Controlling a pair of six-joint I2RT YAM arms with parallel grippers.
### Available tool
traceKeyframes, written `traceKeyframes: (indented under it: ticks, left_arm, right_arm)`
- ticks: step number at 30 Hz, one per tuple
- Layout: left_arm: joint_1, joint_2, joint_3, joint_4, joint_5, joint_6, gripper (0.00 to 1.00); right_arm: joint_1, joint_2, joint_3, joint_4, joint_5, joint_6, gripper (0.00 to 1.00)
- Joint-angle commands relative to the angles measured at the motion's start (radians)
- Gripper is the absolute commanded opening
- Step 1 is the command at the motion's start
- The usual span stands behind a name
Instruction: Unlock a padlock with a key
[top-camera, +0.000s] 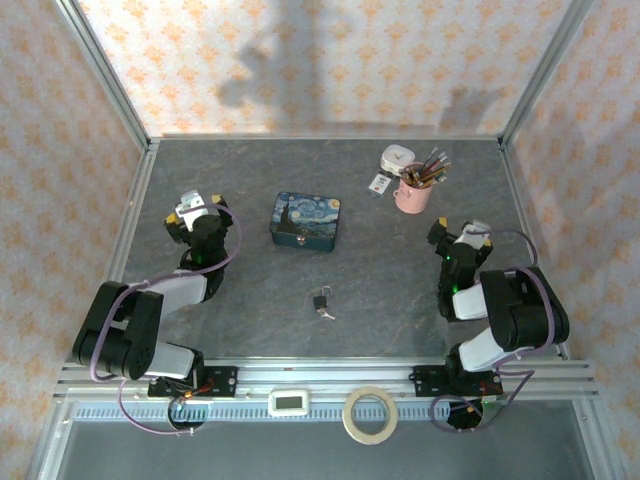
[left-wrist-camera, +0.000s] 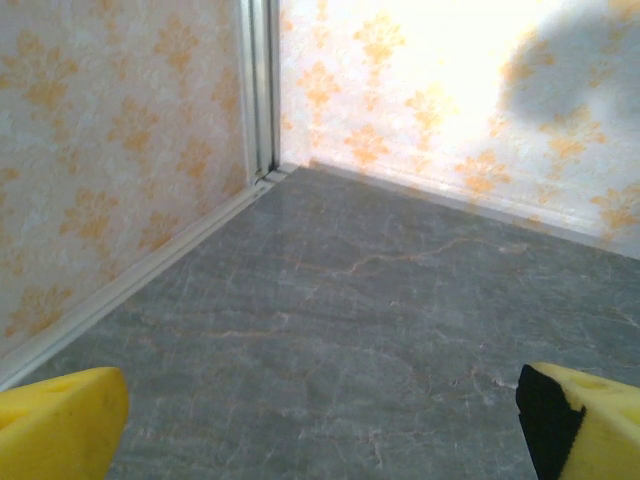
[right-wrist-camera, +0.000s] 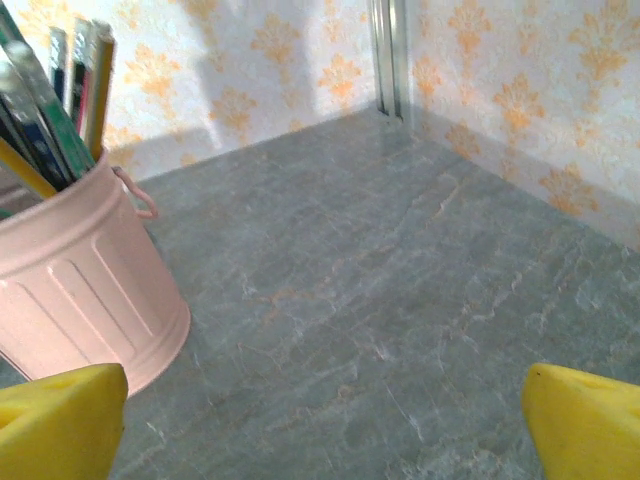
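Sitting toward the near edge of the table (top-camera: 400, 290), padlock (top-camera: 321, 301) and key (top-camera: 327, 315) lie between left gripper (top-camera: 193, 209) and right gripper (top-camera: 466, 233), well clear of either. Both are spread wide, empty.

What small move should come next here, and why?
Probably bring the left gripper inward toward the padlock and the key lying beside it: it and the right gripper stand open, empty, well away from both.

The padlock (top-camera: 320, 301), tiny and dark-bodied, lies flat on the grey bench (top-camera: 400, 285) near its middle, thin shackle toward the far side. The key (top-camera: 327, 315) (small, pale metal) lies just beside its near corner.
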Motion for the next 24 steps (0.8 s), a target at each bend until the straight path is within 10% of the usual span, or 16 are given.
traceKeyframes:
  ticks: [1,7,19,24]
  left_arm:
    - [0.019,0.007,-0.01,0.123,0.047,0.087,0.99]
    - [0.04,0.05,0.047,-0.124,0.035,0.02,0.99]
    - [0.135,0.179,-0.317,0.73,0.253,0.08,0.99]
    - [0.135,0.162,-0.267,0.607,0.26,0.08,0.99]
  right_arm:
    - [-0.002,-0.005,0.005,0.072,-0.002,-0.018,1.0]
    - [-0.002,-0.008,0.009,0.055,-0.003,-0.017,1.0]
    - [-0.002,-0.009,0.011,0.049,-0.002,-0.017,1.0]
    - [-0.002,-0.009,0.011,0.047,-0.003,-0.017,1.0]
